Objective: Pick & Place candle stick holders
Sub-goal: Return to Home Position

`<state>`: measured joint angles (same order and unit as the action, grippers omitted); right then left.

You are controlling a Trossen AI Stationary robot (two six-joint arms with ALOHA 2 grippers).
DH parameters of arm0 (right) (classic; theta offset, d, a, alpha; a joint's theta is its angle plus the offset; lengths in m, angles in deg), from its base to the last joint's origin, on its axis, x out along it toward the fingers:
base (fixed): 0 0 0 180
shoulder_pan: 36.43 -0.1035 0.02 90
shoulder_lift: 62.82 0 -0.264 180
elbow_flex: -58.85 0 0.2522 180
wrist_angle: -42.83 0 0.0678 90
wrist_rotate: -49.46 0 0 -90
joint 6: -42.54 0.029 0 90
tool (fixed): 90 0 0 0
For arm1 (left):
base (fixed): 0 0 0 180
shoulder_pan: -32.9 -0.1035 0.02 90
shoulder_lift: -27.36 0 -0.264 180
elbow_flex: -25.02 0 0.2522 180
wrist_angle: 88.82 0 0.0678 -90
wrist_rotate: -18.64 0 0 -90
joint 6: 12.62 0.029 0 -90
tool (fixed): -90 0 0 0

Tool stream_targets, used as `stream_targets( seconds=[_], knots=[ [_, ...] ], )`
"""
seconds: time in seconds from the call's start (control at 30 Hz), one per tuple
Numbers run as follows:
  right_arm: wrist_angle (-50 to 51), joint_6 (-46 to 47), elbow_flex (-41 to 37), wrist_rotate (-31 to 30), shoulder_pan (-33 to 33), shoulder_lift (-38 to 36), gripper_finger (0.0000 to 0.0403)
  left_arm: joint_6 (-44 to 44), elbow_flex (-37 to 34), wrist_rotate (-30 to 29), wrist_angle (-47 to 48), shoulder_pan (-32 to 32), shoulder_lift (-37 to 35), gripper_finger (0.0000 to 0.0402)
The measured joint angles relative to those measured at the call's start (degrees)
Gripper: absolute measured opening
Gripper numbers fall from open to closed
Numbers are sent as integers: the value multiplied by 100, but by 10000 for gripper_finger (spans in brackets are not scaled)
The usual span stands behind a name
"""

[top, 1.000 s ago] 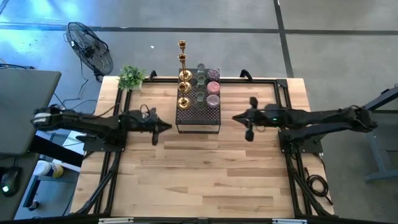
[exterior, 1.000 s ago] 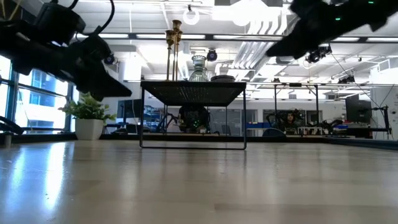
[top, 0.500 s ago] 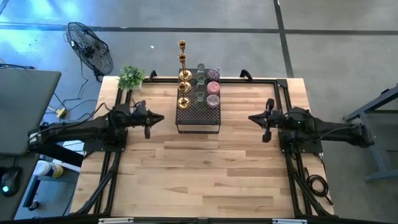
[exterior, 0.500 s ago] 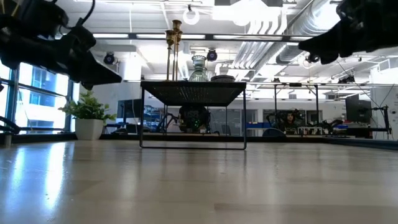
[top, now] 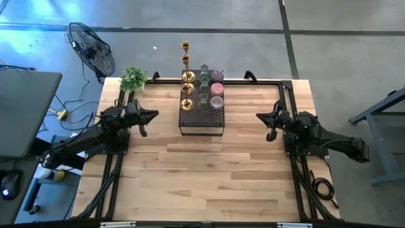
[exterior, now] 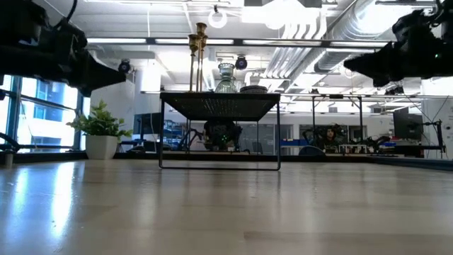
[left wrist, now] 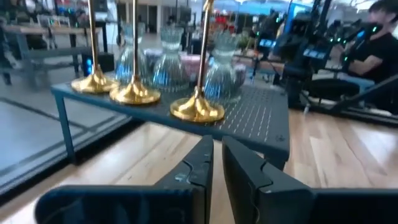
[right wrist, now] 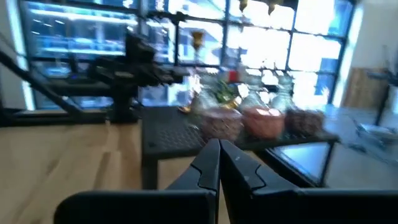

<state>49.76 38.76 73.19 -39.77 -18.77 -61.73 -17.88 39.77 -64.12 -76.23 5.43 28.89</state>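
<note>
Judging by the layout, I took the placing as finished: every one of the candle stick holders [top: 201,85] I could see stood on the black perforated shelf [top: 201,120], none on the bare bench [top: 202,171] around it. Gold candlesticks [top: 186,77] lined the shelf's left side, with glass cups [top: 211,88] in two columns just beside them; whether the cups in the outer column held anything I could not tell. The left pincer [top: 155,114] hung apart from the shelf on its left, fingers almost together and empty. The right pincer [top: 259,116] hung off its right, closed on nothing. Only parking both arms seemed left.
</note>
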Motion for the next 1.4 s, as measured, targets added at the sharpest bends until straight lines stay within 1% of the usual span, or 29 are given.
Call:
stream_targets(
  seconds=[0.13, 0.27, 0.33, 0.4, 0.5, 0.57, 1.4],
  knots=[
    [-7, 75, 0, -328, 131, -6, 0, 3, -7, -1, -14, 9, -117, 33],
    [55, 87, 0, -1133, 150, -1, 2, 55, -9, -29, -8, 9, -102, 33],
    [200, 349, 0, -1562, 152, -1, 2, 53, -9, -40, -4, 9, -99, 33],
    [272, 785, 0, -1741, 152, 4, 2, 77, -11, -51, -2, 9, -97, 33],
    [267, 1197, -1, -1765, 152, 2, 2, 168, -11, -69, -1, 9, -90, 33],
    [251, 1305, -2, -1725, 149, 2, 2, 182, -11, -73, 4, 9, -88, 33],
    [251, 1273, -3, -1689, 149, 2, 1, 190, -15, -78, 2, 9, -88, 33]
  ],
)
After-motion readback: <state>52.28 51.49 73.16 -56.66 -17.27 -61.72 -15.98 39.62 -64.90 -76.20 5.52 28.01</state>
